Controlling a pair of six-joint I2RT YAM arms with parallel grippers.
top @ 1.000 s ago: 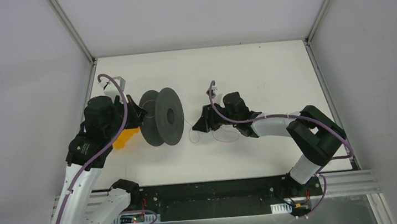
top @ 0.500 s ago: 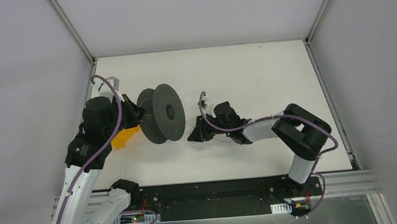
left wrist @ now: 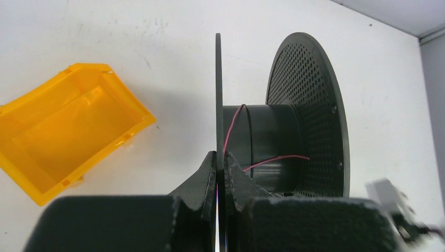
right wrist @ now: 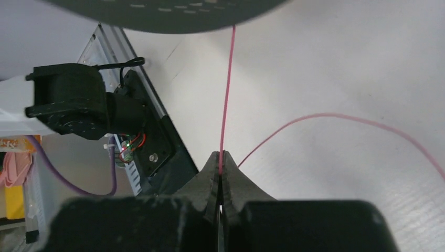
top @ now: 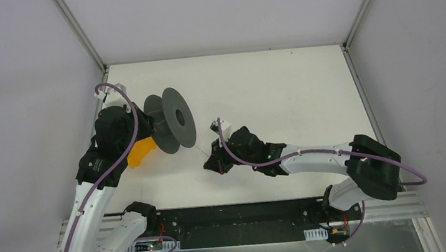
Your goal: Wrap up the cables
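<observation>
A dark grey two-flanged spool (top: pixel 170 120) is held in the air over the left of the white table. My left gripper (left wrist: pixel 220 163) is shut on the spool's near flange (left wrist: pixel 218 94). A few turns of the thin reddish wire (left wrist: pixel 265 159) lie on the spool's core. My right gripper (right wrist: pixel 220 160) is shut on the wire (right wrist: pixel 226 89), which runs taut from the fingertips up to the spool's flange (right wrist: pixel 168 10). A loose length of wire (right wrist: pixel 336 118) curves over the table to the right. In the top view my right gripper (top: pixel 212 163) sits near the table's front, right of the spool.
An orange bin (top: pixel 142 152) lies on the table just in front of the spool, under my left arm; it also shows in the left wrist view (left wrist: pixel 68 142). The black base rail (top: pixel 236 215) runs along the near edge. Metal frame posts (top: pixel 79 34) flank the table.
My right gripper has moved left and toward the near edge, pulling the wire. My left gripper has shifted the spool up and left, turning it.
</observation>
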